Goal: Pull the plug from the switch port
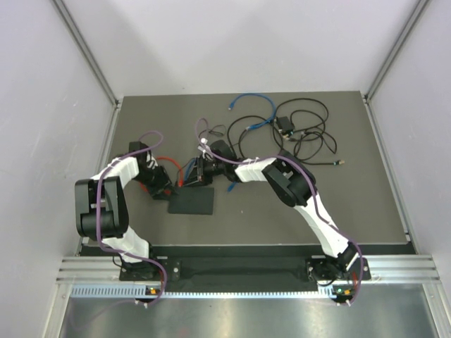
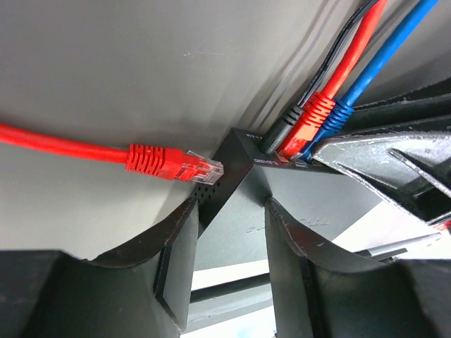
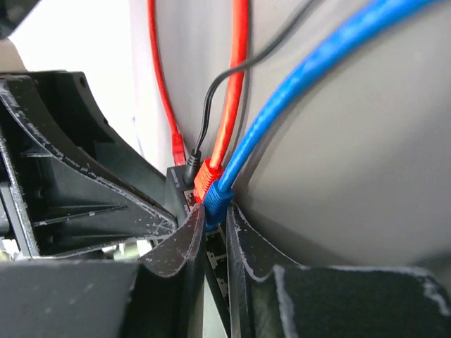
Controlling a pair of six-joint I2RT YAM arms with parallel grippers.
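left arm (image 1: 106, 204): base at near-left corner, elbow raised over the left edge, forearm angled in toward desk middle, wrist pitched down
left gripper (image 2: 232, 205): half-wide, fingers (image 2: 176, 260) straddling a far corner of the switch (image 1: 192, 203) and pressed to it, holding it
right arm (image 1: 310, 204): base at near-right corner, stretched diagonally toward desk middle, wrist low at the switch's far edge
right gripper (image 3: 215, 211): narrow, pinched on the blue plug (image 3: 217, 201)
switch: flat on desk, left of middle, nearer the near edge
blue plug: nose in a port along the far edge, touching red plug (image 3: 204, 177); black plug (image 3: 192, 158) next along
loose red plug (image 2: 173, 163): on desk, tip at the switch's side wall, in no port
hidden: port mouths covered by plugs and fingers; blue plug's depth cannot be told; top view blurs each gripper into a dark mass
cut off: cables leave both wrist views
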